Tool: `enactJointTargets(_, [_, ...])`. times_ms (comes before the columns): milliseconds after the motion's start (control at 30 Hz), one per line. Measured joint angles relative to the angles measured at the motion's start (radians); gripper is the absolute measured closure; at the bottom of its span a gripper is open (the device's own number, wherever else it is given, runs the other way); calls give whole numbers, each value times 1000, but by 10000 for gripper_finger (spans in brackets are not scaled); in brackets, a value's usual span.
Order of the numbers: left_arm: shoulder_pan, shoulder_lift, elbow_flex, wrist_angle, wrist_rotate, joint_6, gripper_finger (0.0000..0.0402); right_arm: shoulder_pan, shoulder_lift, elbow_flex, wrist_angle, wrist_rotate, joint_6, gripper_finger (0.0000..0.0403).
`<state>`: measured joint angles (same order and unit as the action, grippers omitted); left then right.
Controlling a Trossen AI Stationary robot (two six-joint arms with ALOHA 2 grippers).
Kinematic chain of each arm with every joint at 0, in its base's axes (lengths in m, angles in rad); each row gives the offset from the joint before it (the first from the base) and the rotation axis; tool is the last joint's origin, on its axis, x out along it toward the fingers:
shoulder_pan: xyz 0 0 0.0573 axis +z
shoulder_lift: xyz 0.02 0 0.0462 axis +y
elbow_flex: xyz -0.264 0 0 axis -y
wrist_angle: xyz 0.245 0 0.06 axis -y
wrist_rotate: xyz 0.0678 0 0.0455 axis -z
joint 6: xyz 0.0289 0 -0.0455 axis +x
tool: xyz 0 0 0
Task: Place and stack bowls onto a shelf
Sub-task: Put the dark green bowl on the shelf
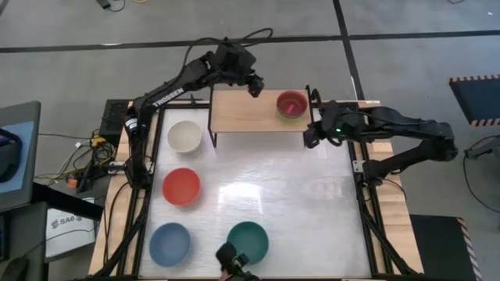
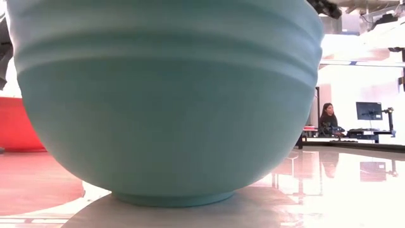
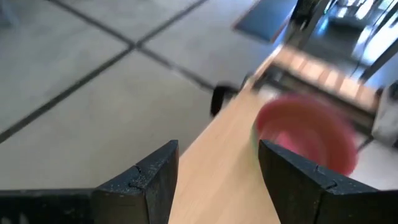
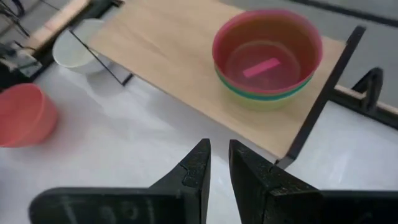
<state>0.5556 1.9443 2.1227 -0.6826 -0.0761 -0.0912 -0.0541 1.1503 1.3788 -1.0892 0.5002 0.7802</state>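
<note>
The light-wood shelf (image 1: 242,113) stands at the table's far edge. A stack of small bowls (image 4: 267,56) sits on its right end, pink on top, with lime green and yellow rims below; a cyan rim shows just beneath the pink bowl. The white bowl (image 1: 184,136), red bowl (image 1: 181,186), light blue bowl (image 1: 170,242) and dark green bowl (image 1: 248,240) rest on the tabletop. My left gripper (image 1: 255,84) is open over the shelf's far edge, left of the stack (image 3: 305,134). My right gripper (image 4: 219,165) hovers by the shelf's right near corner, its fingers shut to a narrow slit and holding nothing.
The shelf's black legs (image 4: 320,106) stand close in front of my right gripper. In the low view the dark green bowl (image 2: 171,95) fills most of the picture, and a person (image 2: 328,117) sits far behind the table. The shelf's left and middle parts are bare wood.
</note>
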Motion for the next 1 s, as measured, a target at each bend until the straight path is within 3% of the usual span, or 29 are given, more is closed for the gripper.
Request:
enactJointTargets(167, [18, 3, -4, -177, 0, 1, 196, -41, 55, 0, 34, -75, -49, 291])
enactJointTargets(367, [3, -38, -60, -272, -1, 0, 196, -72, 112, 0, 32, -162, -108, 248])
enactJointTargets(500, [0, -117, -136, -285, -36, -3, 196, -88, 115, 0, 2, -166, -121, 227])
enactJointTargets(767, [21, -358, -419, -200, -97, -68, 196, -125, 102, 0, 32, -165, -188, 216])
enactJointTargets(1000, [2, -618, -746, -92, -156, -239, 196, -180, 114, 0, 47, -215, -258, 216])
